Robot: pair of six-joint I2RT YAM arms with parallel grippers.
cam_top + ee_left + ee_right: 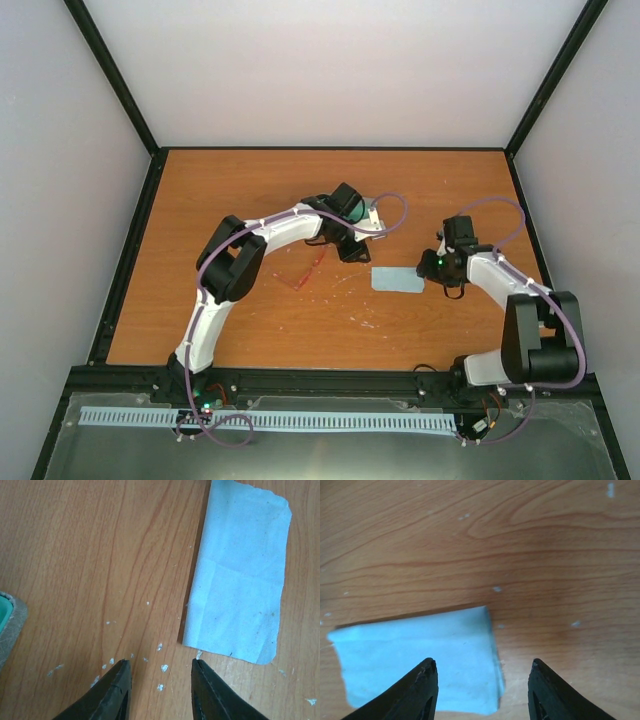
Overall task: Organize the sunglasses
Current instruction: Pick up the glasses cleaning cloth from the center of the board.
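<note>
Gaping empty, the right gripper hangs over the blue cloth; the left gripper gapes beside it.

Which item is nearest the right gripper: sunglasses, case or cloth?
The light blue cloth: the right gripper hovers over its edge, while the red sunglasses and grey case lie farther left.

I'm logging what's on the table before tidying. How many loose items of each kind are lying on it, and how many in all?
Red-pink sunglasses: 1
Light blue cloth: 1
Grey case with green inside, partly hidden under the left arm: 1
Total: 3
</note>
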